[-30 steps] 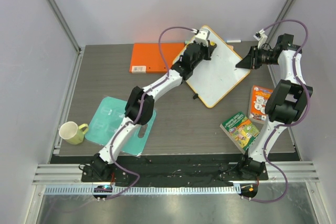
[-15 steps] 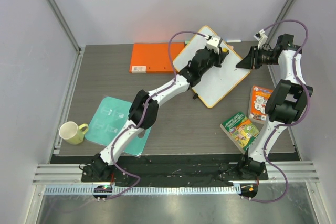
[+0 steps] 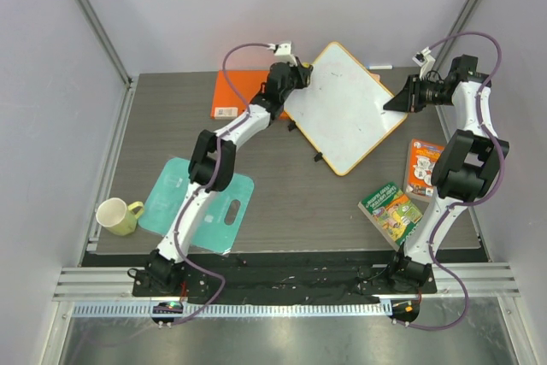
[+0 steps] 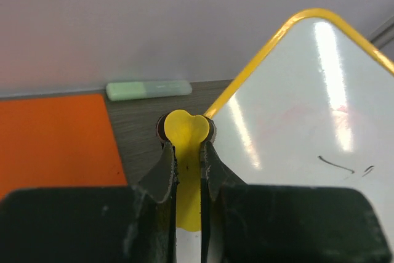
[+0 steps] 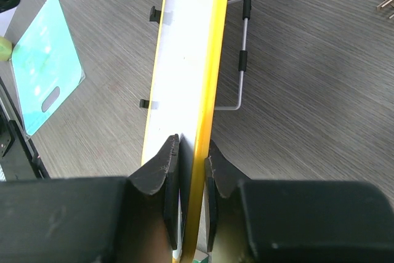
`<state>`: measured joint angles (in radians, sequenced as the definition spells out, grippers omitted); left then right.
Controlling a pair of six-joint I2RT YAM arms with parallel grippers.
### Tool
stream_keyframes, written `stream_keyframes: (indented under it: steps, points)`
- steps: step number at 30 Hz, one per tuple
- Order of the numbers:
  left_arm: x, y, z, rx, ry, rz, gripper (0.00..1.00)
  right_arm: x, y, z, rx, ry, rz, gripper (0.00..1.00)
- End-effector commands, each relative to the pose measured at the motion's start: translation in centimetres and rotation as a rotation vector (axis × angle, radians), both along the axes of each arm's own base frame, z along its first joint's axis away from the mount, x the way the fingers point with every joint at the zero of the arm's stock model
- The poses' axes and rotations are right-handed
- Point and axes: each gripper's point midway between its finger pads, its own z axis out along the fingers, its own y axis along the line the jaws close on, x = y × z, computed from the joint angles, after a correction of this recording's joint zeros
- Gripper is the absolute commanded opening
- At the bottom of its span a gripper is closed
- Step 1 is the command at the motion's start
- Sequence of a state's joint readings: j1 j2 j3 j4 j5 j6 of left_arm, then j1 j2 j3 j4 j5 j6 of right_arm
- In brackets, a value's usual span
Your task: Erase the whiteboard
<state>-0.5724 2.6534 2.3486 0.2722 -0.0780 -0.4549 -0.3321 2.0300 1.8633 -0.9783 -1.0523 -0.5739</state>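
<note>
The whiteboard (image 3: 346, 113), white with a yellow rim, stands tilted at the back right of the table. In the left wrist view its face (image 4: 295, 146) carries a few short dark strokes (image 4: 335, 164) and a faint reddish smear. My left gripper (image 3: 299, 74) is at the board's upper left edge, shut on a small yellow eraser (image 4: 184, 129) that sticks out past the fingertips (image 4: 165, 158). My right gripper (image 3: 400, 100) is shut on the whiteboard's right rim (image 5: 206, 84), which runs edge-on between its pads.
An orange folder (image 3: 244, 93) lies left of the board. A teal cutting board (image 3: 192, 198) and a pale mug (image 3: 118, 215) sit at the front left. Two booklets (image 3: 391, 209) (image 3: 422, 168) lie at the right. A pale green marker (image 4: 148, 89) rests by the back wall.
My left gripper swept right over the top of the board, then back left to its upper left edge. The right arm and the board have not moved.
</note>
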Motion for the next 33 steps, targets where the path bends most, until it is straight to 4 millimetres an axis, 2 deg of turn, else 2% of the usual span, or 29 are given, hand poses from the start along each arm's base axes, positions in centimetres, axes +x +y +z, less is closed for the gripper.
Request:
stream_keyframes:
  steps: [1, 2, 3, 5, 6, 8, 9, 12, 14, 16, 17, 22, 28, 33]
  points:
    - [-3.4, -2.5, -5.6, 0.000, 0.158, -0.089, 0.00, 0.4, 0.5, -0.3, -0.110, -0.091, 0.068, 0.01]
    - [-4.4, -2.7, -5.9, 0.007, 0.168, -0.105, 0.00, 0.3, 0.5, -0.3, -0.109, -0.090, 0.067, 0.01]
    - [-5.8, -3.9, -6.3, 0.016, 0.173, -0.131, 0.00, 0.3, 0.4, -0.3, -0.107, -0.089, 0.066, 0.01]
    - [-7.6, -5.0, -6.7, 0.060, 0.138, -0.165, 0.00, 0.2, 0.4, -0.2, -0.108, -0.091, 0.067, 0.01]
    - [-9.1, -6.6, -6.0, 0.069, 0.116, -0.191, 0.00, 0.2, 0.5, -0.2, -0.108, -0.091, 0.067, 0.01]
    - [-10.2, -7.9, -5.6, 0.094, 0.086, -0.219, 0.00, 0.1, 0.5, -0.2, -0.111, -0.090, 0.066, 0.01]
    - [-11.4, -9.2, -5.6, 0.101, 0.081, -0.248, 0.00, 0.1, 0.4, -0.2, -0.113, -0.091, 0.066, 0.01]
    - [-12.7, -11.1, -5.2, 0.100, 0.075, -0.283, 0.00, 0.0, 0.4, -0.1, -0.113, -0.091, 0.064, 0.01]
    - [-13.0, -11.6, -4.9, 0.083, 0.067, -0.291, 0.00, 0.0, 0.4, -0.1, -0.110, -0.092, 0.065, 0.01]
    - [-12.9, -12.0, -4.5, 0.068, 0.035, -0.285, 0.00, -0.1, 0.5, 0.0, -0.109, -0.094, 0.065, 0.01]
    - [-12.1, -11.8, -3.5, 0.057, 0.012, -0.247, 0.00, -0.1, 0.4, -0.1, -0.110, -0.092, 0.066, 0.01]
    - [-9.1, -11.9, -1.2, 0.027, -0.061, -0.183, 0.00, -0.2, 0.3, 0.1, -0.120, -0.097, 0.065, 0.01]
    - [-7.2, -11.6, 2.3, 0.005, -0.145, -0.115, 0.00, -0.7, 0.4, 0.2, -0.136, -0.102, 0.080, 0.01]
    - [-5.5, -9.3, -0.5, 0.048, -0.069, -0.051, 0.00, -0.8, 0.4, 0.6, -0.139, -0.110, 0.084, 0.01]
